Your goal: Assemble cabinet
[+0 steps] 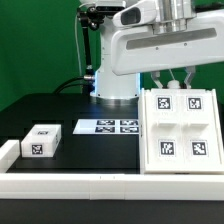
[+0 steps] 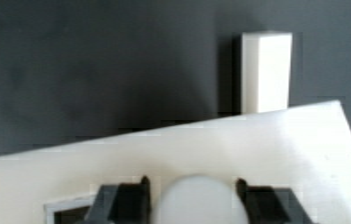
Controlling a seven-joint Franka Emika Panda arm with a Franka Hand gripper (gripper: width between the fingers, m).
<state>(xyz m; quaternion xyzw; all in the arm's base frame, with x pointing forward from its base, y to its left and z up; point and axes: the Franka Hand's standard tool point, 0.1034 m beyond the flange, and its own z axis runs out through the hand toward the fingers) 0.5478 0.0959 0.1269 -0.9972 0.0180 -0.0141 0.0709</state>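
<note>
The cabinet (image 1: 181, 150) is a large white boxy unit with four black-and-white tags on its upper face, at the exterior view's right. My gripper (image 1: 177, 87) is at its far edge, between the two far tags. In the wrist view the cabinet (image 2: 207, 150) fills the near part of the picture, lying askew. My gripper (image 2: 197, 186) shows two dark fingers (image 2: 129, 200) pressed against either side of a rounded white part of the cabinet, shut on it. A small white block (image 1: 42, 140) with a tag lies at the exterior view's left, apart from the gripper.
The marker board (image 1: 108, 126) lies flat in the middle of the dark table. A white rail (image 1: 70, 185) runs along the front edge and turns up at the left. A white bar (image 2: 266, 70) lies on the table beyond the cabinet's edge.
</note>
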